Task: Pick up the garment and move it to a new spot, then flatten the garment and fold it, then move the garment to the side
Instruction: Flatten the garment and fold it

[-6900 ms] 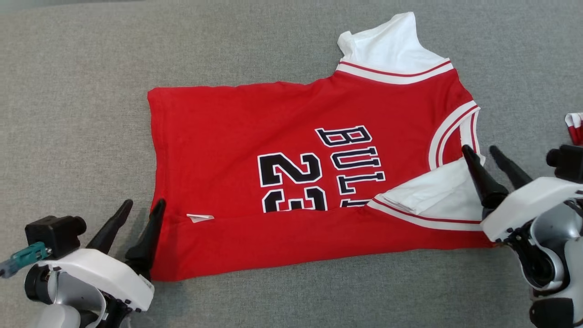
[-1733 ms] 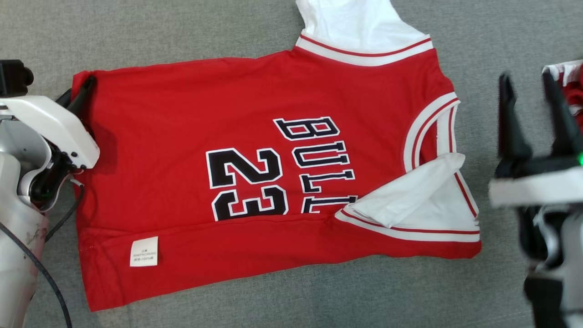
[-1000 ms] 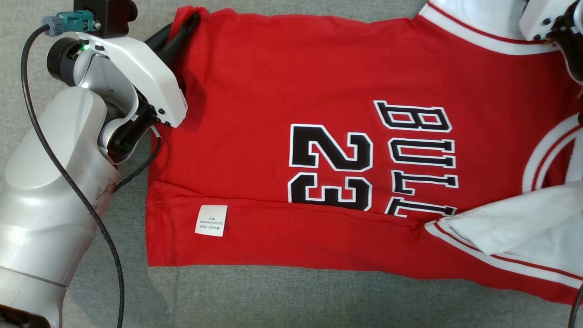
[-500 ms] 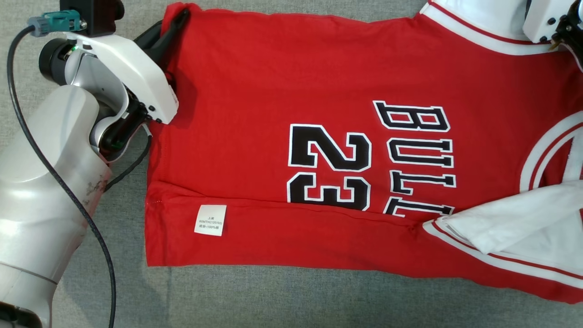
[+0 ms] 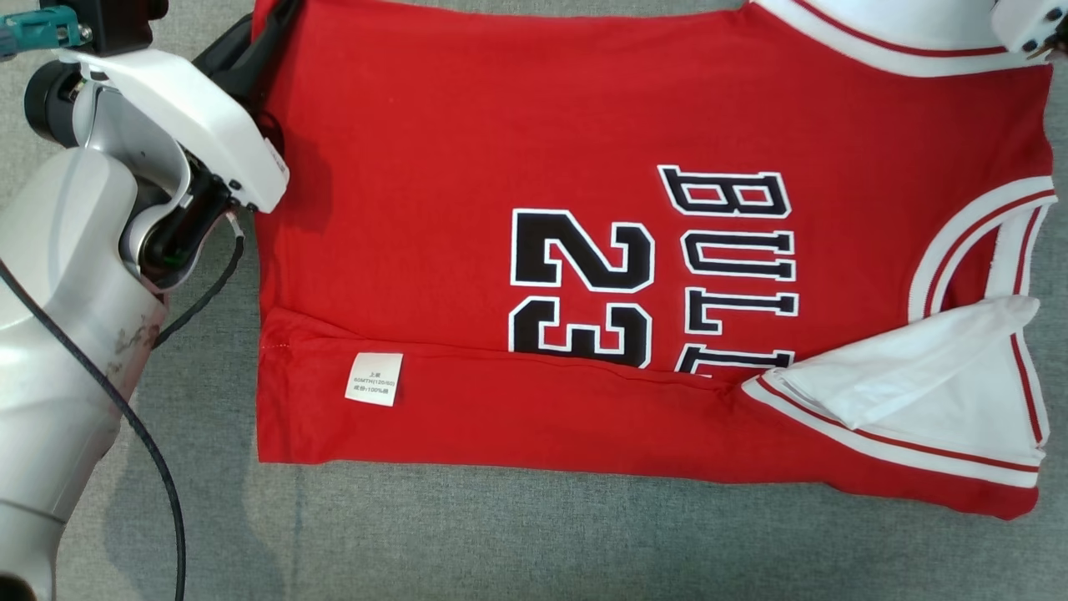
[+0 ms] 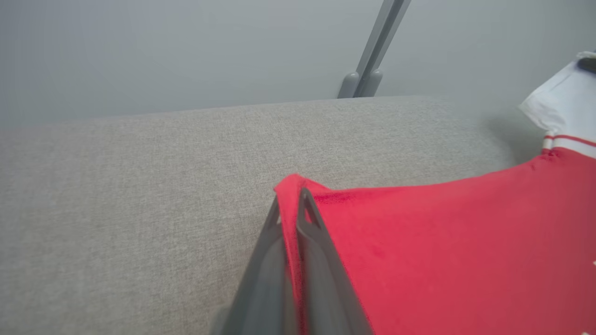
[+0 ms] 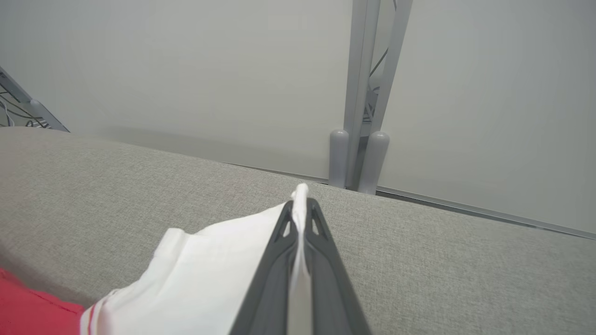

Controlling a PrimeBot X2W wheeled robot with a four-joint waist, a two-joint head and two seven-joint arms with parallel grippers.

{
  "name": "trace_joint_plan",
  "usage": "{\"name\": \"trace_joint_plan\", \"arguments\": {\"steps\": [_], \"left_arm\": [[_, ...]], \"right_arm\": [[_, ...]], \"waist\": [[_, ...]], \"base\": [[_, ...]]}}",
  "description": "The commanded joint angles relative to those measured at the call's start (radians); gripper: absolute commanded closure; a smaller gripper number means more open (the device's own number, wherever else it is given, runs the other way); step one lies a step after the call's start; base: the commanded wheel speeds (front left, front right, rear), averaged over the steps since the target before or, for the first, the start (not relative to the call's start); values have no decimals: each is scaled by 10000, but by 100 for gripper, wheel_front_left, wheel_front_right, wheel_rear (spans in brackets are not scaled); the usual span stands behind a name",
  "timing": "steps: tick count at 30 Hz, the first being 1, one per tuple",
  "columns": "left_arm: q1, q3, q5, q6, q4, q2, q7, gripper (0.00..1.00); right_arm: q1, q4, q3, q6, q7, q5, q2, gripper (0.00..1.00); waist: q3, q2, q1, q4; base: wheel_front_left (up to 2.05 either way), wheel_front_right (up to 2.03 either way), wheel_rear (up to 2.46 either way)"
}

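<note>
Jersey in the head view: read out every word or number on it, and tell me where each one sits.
"BULL": black letters on the red jersey, cut off at the fold.
"23": black number beside them.
White tag: print too small to read.

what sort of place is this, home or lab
Likely a lab or test cell: a grey fabric-covered surface, a bare pale wall with a metal post behind it, and one jersey laid out.

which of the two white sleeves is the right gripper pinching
The far sleeve: the right gripper is shut on its tip. The near sleeve lies loose, folded onto the front of the red jersey, with no gripper on it.
</note>
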Motion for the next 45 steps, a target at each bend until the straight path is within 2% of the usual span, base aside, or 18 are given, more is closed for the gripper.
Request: {"name": "trace_joint_plan", "arguments": {"steps": [1,5,9,11,12,16,17,19,24,28,32,33,34,35,39,45], "left_arm": [[234,25,-128,15,-177,179,-121,100],[941,74,-365,17,-762,512,-267,100],[1955,196,-552,277,-1758,1064,-379,100],[2599,329,-801,466,-2416,1371,-404,100],[2599,329,-801,466,-2416,1371,-404,100],[3896,644,-1370,892,-3933,2020,-344,100],[4529,795,-1666,1171,-4700,2301,-338,100],[5145,935,-1955,1431,-5333,2571,-292,100],[6270,1312,-2654,1851,-6181,2918,-412,100],[6707,1422,-2941,1996,-6170,3008,-472,100],[6977,1380,-3154,2044,-5950,2917,-362,100],[7025,1346,-3163,2065,-5877,2881,-365,89],[7051,1332,-3167,2110,-5814,2829,-396,53],[7067,1313,-3150,2124,-5751,2786,-446,0],[7194,1373,-2775,2340,-5624,2617,-1017,0],[7336,1842,-1479,3093,-5827,2224,-2532,0]], "right_arm": [[374,-315,38,-4,-186,262,-129,100],[1331,-1418,140,-4,-301,829,-442,100],[2728,-2951,-67,-2,-206,1278,-839,100],[3573,-3881,-327,-2,-134,1482,-967,100],[3573,-3881,-327,-2,-134,1482,-967,100],[5520,-5629,-1245,-2,144,1670,-1093,100],[6581,-6456,-1825,-2,321,1704,-901,100],[7639,-7230,-2508,-2,434,1602,-621,100],[10091,-8748,-3884,-2,820,1168,475,100],[11403,-9305,-4607,-2,1111,921,1413,100],[11978,-9284,-4801,-2,1281,566,2108,100],[12068,-9211,-4786,-2,1287,534,2267,82],[12130,-9145,-4795,-2,1259,426,2350,55],[12155,-9058,-4854,-2,1182,309,2447,0],[12103,-8821,-4982,-2,597,-254,2756,0],[11791,-8999,-5320,-2,-1025,-1385,3062,0]], "waist": [[-118,0,-1,-53],[-408,0,-1,-183],[-738,0,-1,-366],[-900,0,-1,-456],[-900,0,-1,-456],[-1113,0,-1,-602],[-1187,0,-1,-665],[-1241,0,-1,-714],[-1336,0,-1,-848],[-1391,0,-1,-949],[-1439,0,-1,-1068],[-1451,0,-1,-1087],[-1462,0,-1,-1098],[-1477,0,-1,-1106],[-1578,0,-1,-1114],[-1946,0,-1,-1064]], "base": [[0,0,0],[0,0,0],[0,0,0],[0,0,0],[0,0,0],[0,0,0],[0,0,0],[0,0,0],[0,0,0],[0,0,0],[0,0,0],[0,0,0],[0,0,0],[0,0,0],[0,0,0],[0,0,0]]}}
